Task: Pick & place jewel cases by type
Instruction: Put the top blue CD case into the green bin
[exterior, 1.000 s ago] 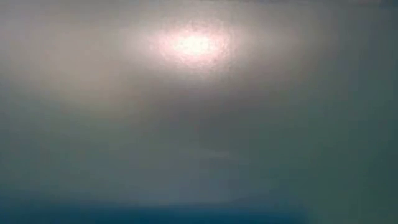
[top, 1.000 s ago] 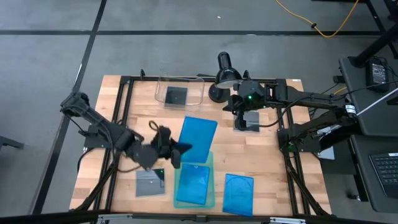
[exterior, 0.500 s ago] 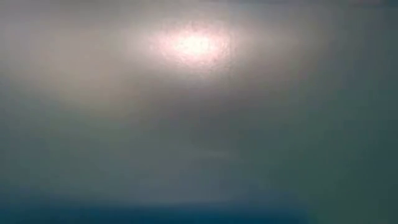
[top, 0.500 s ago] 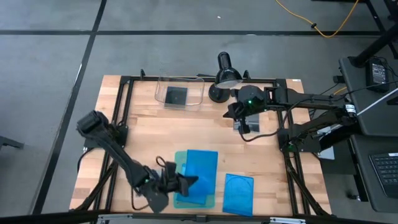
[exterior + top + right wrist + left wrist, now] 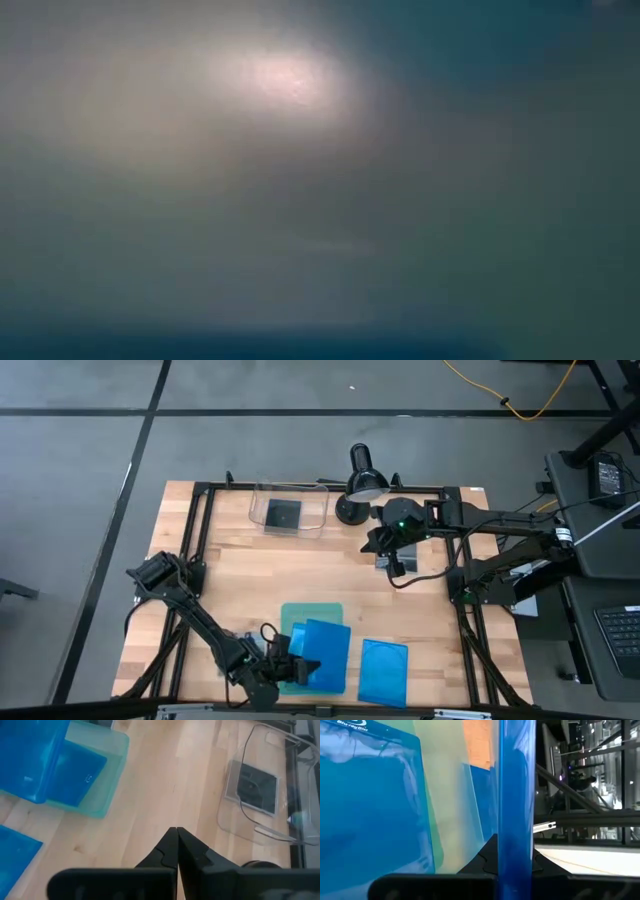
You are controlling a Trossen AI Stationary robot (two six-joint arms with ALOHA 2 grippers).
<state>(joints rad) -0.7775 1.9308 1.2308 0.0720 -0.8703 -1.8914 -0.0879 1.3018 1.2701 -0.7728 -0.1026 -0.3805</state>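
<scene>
Blue jewel case (image 5: 322, 652) (over the green tray (image 5: 300, 615)) sits clamped in the left gripper (image 5: 292, 666).

Open ground: the bare tabletop (image 5: 260, 575) between the arms — a wide clear lane.
Near edge: crowded — left pincer (image 5: 296, 664) with its blue jewel case (image 5: 322, 652) over the pale-green tray (image 5: 300, 618), another blue case (image 5: 382, 671) beside.
Far edge: clear bin (image 5: 289, 510), lamp (image 5: 362, 472), right pincer (image 5: 393, 565).

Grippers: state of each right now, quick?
Left gripper: shut on a blue case, over the green tray.
Right gripper: shut, empty.
</scene>
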